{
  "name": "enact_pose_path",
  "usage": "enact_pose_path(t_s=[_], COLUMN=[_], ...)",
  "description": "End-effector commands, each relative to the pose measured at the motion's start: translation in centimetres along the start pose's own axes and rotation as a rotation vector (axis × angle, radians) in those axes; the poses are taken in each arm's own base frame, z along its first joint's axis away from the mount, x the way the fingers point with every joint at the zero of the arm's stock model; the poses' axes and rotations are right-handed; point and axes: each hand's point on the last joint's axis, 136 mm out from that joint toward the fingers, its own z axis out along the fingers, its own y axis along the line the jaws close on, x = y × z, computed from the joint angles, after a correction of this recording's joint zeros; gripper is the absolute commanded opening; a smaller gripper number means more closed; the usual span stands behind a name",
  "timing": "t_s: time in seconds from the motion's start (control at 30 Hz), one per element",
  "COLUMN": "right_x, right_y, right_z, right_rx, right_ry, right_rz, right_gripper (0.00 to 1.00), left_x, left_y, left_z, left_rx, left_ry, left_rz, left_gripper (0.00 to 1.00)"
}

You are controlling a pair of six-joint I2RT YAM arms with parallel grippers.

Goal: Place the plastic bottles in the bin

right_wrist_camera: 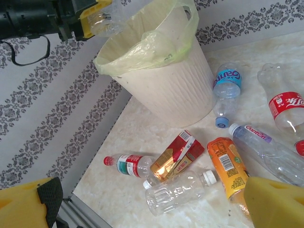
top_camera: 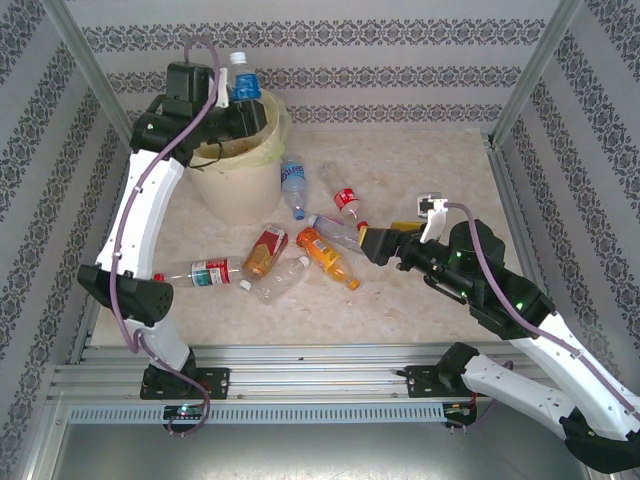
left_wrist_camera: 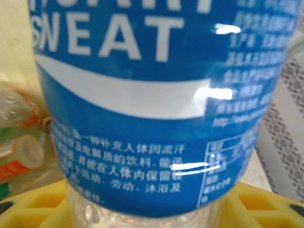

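Drop-off is the step in hand: your left gripper [top_camera: 240, 108] pinches the blue bottle [top_camera: 243, 82], held upright over the rim of the bin [top_camera: 235, 185]. Next, I judge, you centre it and release so it falls inside. Your right gripper [top_camera: 372, 240] stands spread wide and empty, just beside the orange bottle [top_camera: 328, 258].

Blue-labelled bottle [top_camera: 243, 84] above lined cream bin [top_camera: 236, 190]; other bottles [top_camera: 326, 256] scattered beside.

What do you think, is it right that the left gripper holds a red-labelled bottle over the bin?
Not quite. The bottle that the left gripper holds over the bin has a blue label, not red, as the left wrist view shows.
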Motion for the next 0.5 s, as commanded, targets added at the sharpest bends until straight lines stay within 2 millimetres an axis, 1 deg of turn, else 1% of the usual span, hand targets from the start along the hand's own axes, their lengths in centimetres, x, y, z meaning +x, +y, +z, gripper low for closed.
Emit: enact_pose_path(t_s=[0.0,0.17,0.23,0.37,0.47], right_x=[-0.4,-0.1,-0.1,0.2,0.4], right_y=[-0.6,-1.2,-1.3,-1.4,-1.6], right_z=[-0.3,-0.3,-0.4,-0.3,-0.1], right_rx=[0.022,0.050,0.054,0.059,0.066], right_ry=[-0.031,-0.025,-0.020,-0.011,-0.004], right_rz=[0.018,0.023,0.025,0.026,0.028], right_gripper=[0.98,0.98,0.98,0.98,0.98], left_x=[-1.1,-0.8,-0.6,0.0,0.8], left_y=[3.2,6.6,7.6,9.3,10.0], left_z=[0.2,2.4,2.8,3.8,4.3], left_rx=[-0.101,-0.199,-0.235,-0.288,-0.304], left_ry=[-0.006,0.032,0.048,0.085,0.127], left_rz=[-0.055,-0.052,-0.046,-0.030,-0.035], left_gripper=[0.57,0.57,0.57,0.59,0.61])
